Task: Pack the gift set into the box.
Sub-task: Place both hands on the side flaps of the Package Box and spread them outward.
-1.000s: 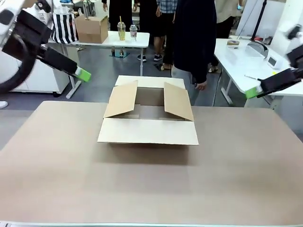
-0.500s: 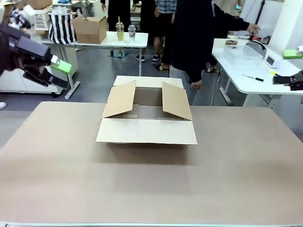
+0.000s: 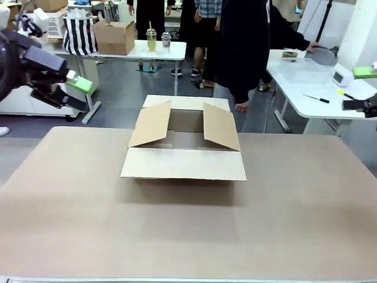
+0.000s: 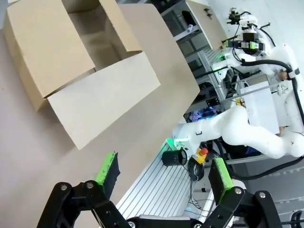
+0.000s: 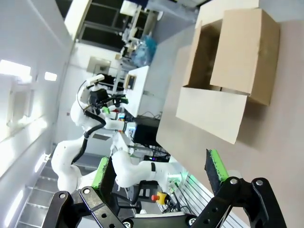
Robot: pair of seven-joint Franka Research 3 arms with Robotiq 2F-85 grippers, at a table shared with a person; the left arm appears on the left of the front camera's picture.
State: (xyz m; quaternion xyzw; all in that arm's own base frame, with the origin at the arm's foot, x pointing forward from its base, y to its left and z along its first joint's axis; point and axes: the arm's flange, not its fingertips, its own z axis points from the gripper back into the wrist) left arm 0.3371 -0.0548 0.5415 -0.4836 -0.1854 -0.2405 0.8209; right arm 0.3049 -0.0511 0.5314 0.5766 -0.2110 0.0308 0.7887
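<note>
Box: brown cardboard box [image 3: 184, 150] standing at the centre of the tabletop, toward the far side; all four top flaps open, the near flap folded flat toward the robot, the left and right flaps tilted up and inward; what lies inside cannot be told.
Gift set: no part of it shows in any view.
Surface: plain tan tabletop [image 3: 188, 230], bare around the box.
Room: person in dark clothing [image 3: 241, 47] standing just beyond the far edge, one hand hanging down, the other arm stretched right toward a white side table [image 3: 306, 88]; a further white table [image 3: 138, 50] at far left carries a small cardboard box [image 3: 113, 36] and two drinks cups.
Change from earlier frame: left gripper [image 3: 73, 91] has barely shifted in half a second; right gripper [image 3: 362, 88] sits slightly lower at the right edge; the person's arm reaches further right.
Left fingers: spread wide, holding nothing [image 4: 164, 173]; raised at far left, well apart from the box.
Right fingers: spread wide, holding nothing [image 5: 161, 173]; raised at far right, well apart from the box.
</note>
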